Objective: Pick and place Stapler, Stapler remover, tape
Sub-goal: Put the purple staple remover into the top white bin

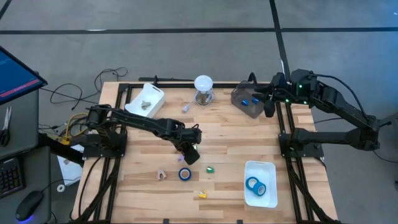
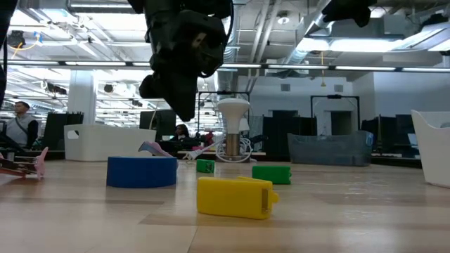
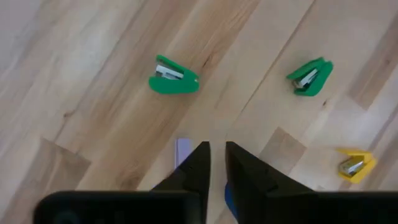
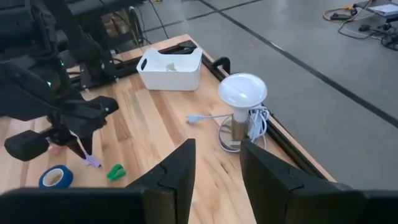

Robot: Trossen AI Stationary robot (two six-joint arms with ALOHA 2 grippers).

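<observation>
Left hand (image 1: pixel 189 154): over the desk's (image 1: pixel 143 140) middle, pointing down; in its own wrist view the fingers (image 3: pixel 198 163) stand a sliver apart; a thin lavender strip (image 4: pixel 88 158) lies on the desk below them, not gripped.

Tape, loose: one blue roll (image 1: pixel 185 174) flat on the desk, just at 6 o'clock of the left hand, not touched; judged not yet placed.

Tape, placed: blue roll (image 1: pixel 254 185) inside the white tray (image 1: pixel 268 168) at the desk's 4 o'clock corner; possibly two overlapping, cannot tell.

Small pieces, loose: green piece (image 1: pixel 210 168) at 3 o'clock of the loose roll; a second green piece (image 3: pixel 174 78) shows in the left wrist view; yellow piece (image 1: pixel 203 195) at 5 o'clock of the roll; pale pink piece (image 1: pixel 161 175) at 9 o'clock; which are staplers and which removers cannot be told.

Containers, far: grey bin (image 1: pixel 239 99) at the desk's 1 o'clock holding blue items, unidentified; second white tray (image 1: pixel 154 92) at 11 o'clock.

Progress, judged: part done; loose roll and small pieces outstanding.

Left arm pose: stretched from 9 o'clock to centre, wrist bent downward.

Right hand (image 1: pixel 268 106): at 1 o'clock beside the grey bin, raised, fingers apart, nothing between; waiting.
</observation>
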